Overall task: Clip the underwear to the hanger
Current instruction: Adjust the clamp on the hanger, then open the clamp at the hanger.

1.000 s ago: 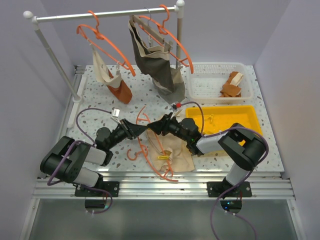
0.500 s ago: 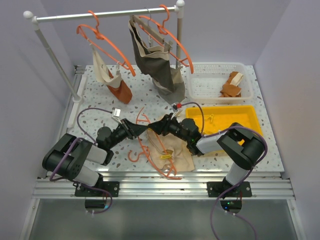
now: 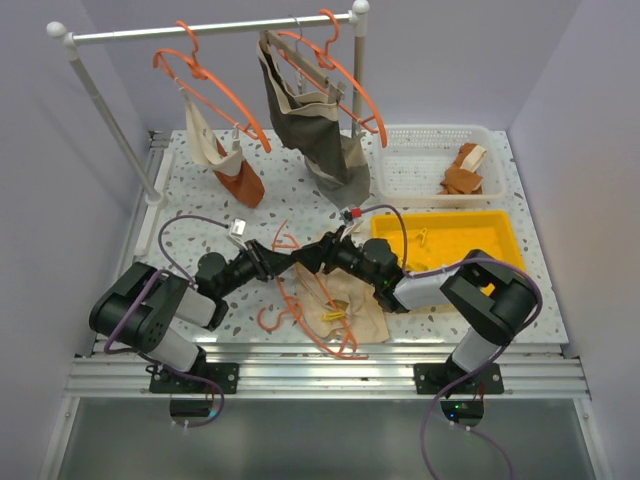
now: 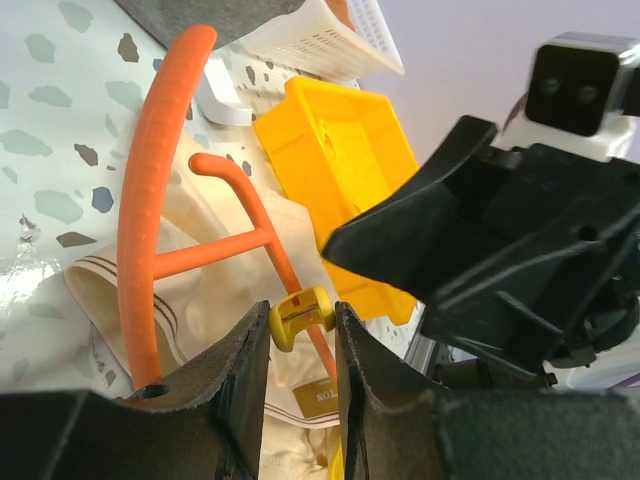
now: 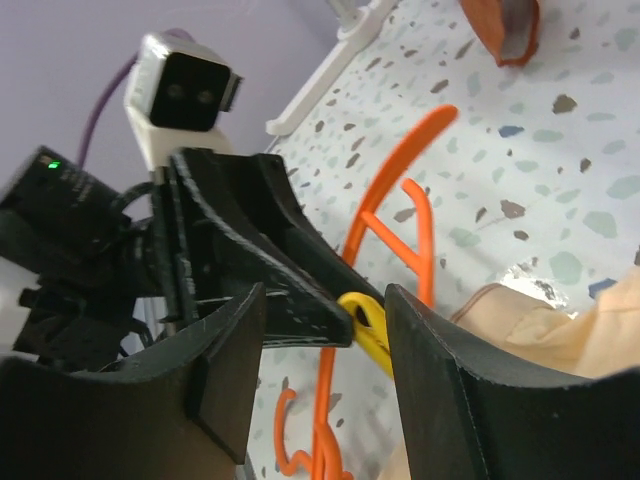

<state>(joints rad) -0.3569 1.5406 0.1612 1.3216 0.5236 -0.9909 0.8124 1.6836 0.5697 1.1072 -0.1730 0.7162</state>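
Two grippers meet nose to nose low over the table (image 3: 190, 205). We count at least three clips, one of them in the yellow tray. One yellow clip (image 4: 300, 318) sits on a thin rod of the hanger (image 4: 135, 250) and fills the gap at the tips of the left gripper (image 4: 300, 335), so the left fingers (image 4: 245, 380) stand narrow, pinching it. A second clip (image 3: 333, 312) lies on the underwear (image 3: 362, 300). The right gripper (image 5: 325, 315) straddles the pinched clip with its fingers (image 5: 440, 380) spread wide, gripping nothing we can see.

Two other orange hangers (image 3: 165, 60) hang from the rail (image 3: 130, 34): one on the left, one on the right. On the table the orange loops overlap. We make out one hanger there.

We see one white basket (image 3: 400, 175) holding a rust-orange cloth (image 3: 463, 172), and one yellow tray (image 3: 480, 250).

The one piece of underwear lies crumpled flat near the table's near edge, just beside the tray's near left corner. The hanger lies across the underwear's left side. Its long axis runs from the grippers toward the near edge, slanting right.
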